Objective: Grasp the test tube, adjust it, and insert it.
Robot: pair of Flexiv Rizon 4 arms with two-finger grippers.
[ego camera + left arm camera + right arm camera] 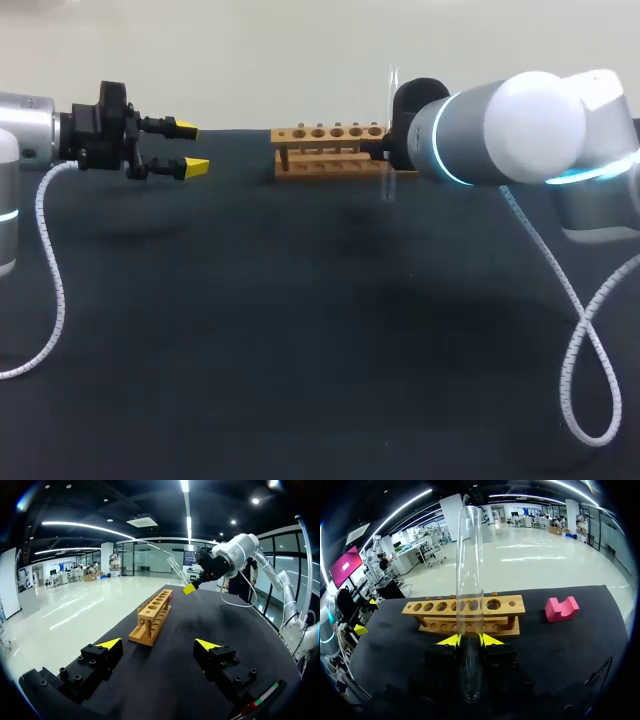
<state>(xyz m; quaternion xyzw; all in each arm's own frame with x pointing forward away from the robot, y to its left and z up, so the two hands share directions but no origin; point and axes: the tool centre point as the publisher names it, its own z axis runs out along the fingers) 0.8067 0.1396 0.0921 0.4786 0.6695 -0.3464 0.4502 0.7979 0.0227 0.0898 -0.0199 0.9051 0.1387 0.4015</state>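
Your right wrist view gives you what the other two cannot: the right end effector (pixel 470 640) is clenched on the test tube (pixel 470 580), with one yellow tip pressed to each side of the glass. The tube stands upright, most of its length above the fingers and a shorter part hanging below them. Beyond it the wooden rack (pixel 502 611) lies crosswise on the counter (pixel 560 660). The tube crosses in front of the rack's row of holes near the middle, but you cannot tell from here whether it is lined up over a hole. Only this view shows the whole pink block (pixel 561 608), which rests on the counter beside one end of the rack. In the head view the right arm (pixel 520 125) covers its own end effector. There the tube appears only as a faint upright line at the rack's right end, its top above the rack. The head view does show the left end effector (pixel 192 148) released, its fingers spread with nothing between them, above the counter and well apart from the rack's left end. The left wrist view looks along the rack's length from that side, with the right end effector beyond the far end.
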